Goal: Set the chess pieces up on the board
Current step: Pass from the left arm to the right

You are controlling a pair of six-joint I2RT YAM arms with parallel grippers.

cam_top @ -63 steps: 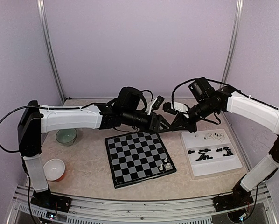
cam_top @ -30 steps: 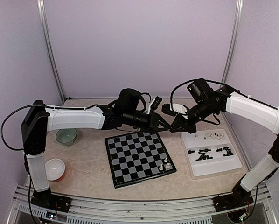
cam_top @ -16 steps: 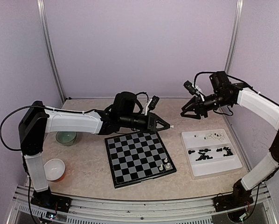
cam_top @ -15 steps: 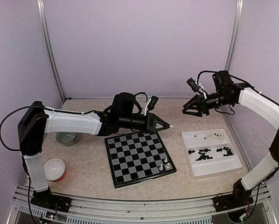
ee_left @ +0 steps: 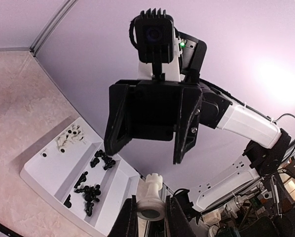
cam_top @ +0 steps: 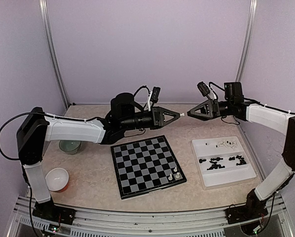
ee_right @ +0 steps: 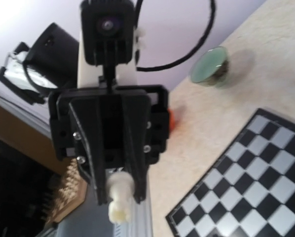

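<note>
We find one cream-white chess piece (ee_left: 151, 196) clamped between the fingers of the left gripper (cam_top: 179, 114). It is held in the air beyond the far edge of the board (cam_top: 147, 165), with its head pointing out past the fingertips. The right gripper (cam_top: 189, 113) faces it tip to tip and very near. Its jaws stand apart with nothing between them. Three standing pieces (cam_top: 173, 175), also cream-white, occupy squares near the board's near right corner. To the right of the board, a white tray (cam_top: 221, 183) holds black pieces (cam_top: 219, 162) in its middle compartment and loose white pieces (cam_top: 226, 144) in its far one. A green bowl (cam_top: 69, 145) and a white bowl (cam_top: 57, 178) sit left of the board.
</note>
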